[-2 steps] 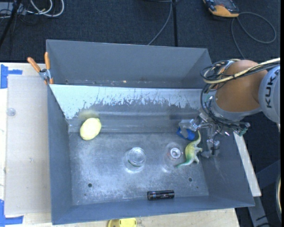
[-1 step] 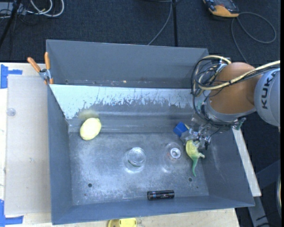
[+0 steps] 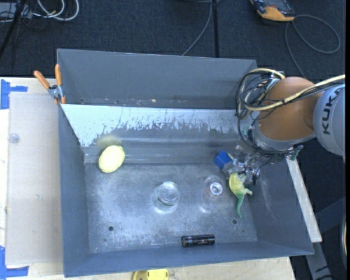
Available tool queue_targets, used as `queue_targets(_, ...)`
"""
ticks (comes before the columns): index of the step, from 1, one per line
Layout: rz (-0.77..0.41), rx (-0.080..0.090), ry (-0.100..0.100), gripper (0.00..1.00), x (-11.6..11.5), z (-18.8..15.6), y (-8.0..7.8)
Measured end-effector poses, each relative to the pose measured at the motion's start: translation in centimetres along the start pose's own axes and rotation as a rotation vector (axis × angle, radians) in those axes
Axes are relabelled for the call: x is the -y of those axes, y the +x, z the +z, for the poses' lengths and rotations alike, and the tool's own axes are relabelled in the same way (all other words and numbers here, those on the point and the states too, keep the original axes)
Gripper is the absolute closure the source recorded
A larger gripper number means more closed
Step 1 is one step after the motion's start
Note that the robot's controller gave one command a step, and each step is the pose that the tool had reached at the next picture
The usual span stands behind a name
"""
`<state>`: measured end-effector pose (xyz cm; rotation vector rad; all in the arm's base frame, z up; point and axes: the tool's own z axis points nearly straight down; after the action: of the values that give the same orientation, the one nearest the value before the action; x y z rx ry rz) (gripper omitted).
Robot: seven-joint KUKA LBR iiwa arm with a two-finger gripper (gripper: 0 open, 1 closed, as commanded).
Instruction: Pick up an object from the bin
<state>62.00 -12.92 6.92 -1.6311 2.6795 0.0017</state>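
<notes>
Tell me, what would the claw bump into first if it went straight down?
Probably the yellow-green toy lying right below the claw at the right side of the bin. Depth is hard to judge, so it may already be touching.

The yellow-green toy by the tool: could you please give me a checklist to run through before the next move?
1. The tool over the yellow-green toy at the right side of the bin: ok.
2. Toy held by the tool: cannot tell.
3. Blue block apart from the tool: cannot tell, it lies very close.
4. Clear cup, yellow ball and black cylinder well away from the tool: ok.
</notes>
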Motion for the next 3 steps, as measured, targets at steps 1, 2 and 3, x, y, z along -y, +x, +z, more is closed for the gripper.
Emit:
queue_targets(1, 0.000, -0.002, -0.007, 1.00, -0.2, -0.4, 0.0)
queue_targets(2, 0.000, -0.004, -0.012, 1.00, -0.4, -2.5, 0.0)
queue_targets(3, 0.001, -0.002, -0.004, 1.00, -0.1, -4.8, -0.1)
